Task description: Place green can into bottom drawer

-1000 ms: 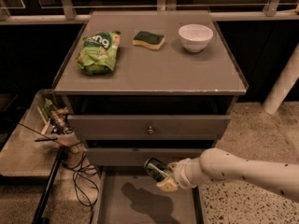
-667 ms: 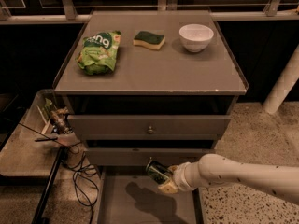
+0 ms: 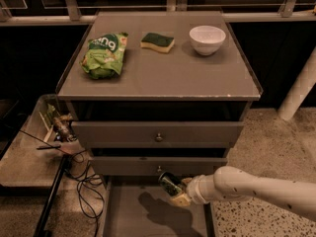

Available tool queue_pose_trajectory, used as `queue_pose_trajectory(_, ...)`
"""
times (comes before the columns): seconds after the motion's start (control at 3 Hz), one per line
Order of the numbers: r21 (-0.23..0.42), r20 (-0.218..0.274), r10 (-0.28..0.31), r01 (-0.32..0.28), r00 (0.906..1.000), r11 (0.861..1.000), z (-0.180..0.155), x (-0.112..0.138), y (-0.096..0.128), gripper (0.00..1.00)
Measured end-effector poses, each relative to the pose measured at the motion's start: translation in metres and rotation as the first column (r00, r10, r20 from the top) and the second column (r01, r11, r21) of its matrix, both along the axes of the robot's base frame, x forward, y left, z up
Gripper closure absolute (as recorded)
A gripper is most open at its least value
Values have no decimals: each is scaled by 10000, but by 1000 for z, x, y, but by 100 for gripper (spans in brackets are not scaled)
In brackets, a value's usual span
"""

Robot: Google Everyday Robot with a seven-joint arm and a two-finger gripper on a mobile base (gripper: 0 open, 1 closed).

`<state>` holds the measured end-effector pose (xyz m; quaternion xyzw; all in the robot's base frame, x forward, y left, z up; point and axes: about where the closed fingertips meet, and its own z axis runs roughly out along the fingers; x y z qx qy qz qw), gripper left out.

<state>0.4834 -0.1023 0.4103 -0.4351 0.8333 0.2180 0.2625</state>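
Note:
The green can (image 3: 170, 183), a small dark green can with a silver end, is held tilted in my gripper (image 3: 176, 190). The gripper is shut on it, with the white arm coming in from the lower right. The can hangs above the open bottom drawer (image 3: 128, 216), a wide flat grey tray pulled out at the cabinet's foot. It is over the drawer's right half and casts a shadow on the drawer floor. The can sits just below the middle drawer's knob (image 3: 159, 170).
On the cabinet top lie a light-green snack bag (image 3: 103, 54), a green-and-yellow sponge (image 3: 157, 41) and a white bowl (image 3: 207, 39). The upper drawer (image 3: 158, 133) is shut. A low side table with clutter (image 3: 54, 127) and cables (image 3: 81, 177) stands at the left.
The gripper with the can has moved slightly lower and a little right over the bottom drawer. Nothing else has moved.

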Motion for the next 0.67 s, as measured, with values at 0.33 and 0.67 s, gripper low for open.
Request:
queue_pose_trajectory(0.33,134,265,263,-267,9993,9996,-7,-3,7,100)
queue_pose_trajectory(0.67,787,732,353,-410,9967,9961,-19,-5,10,100)
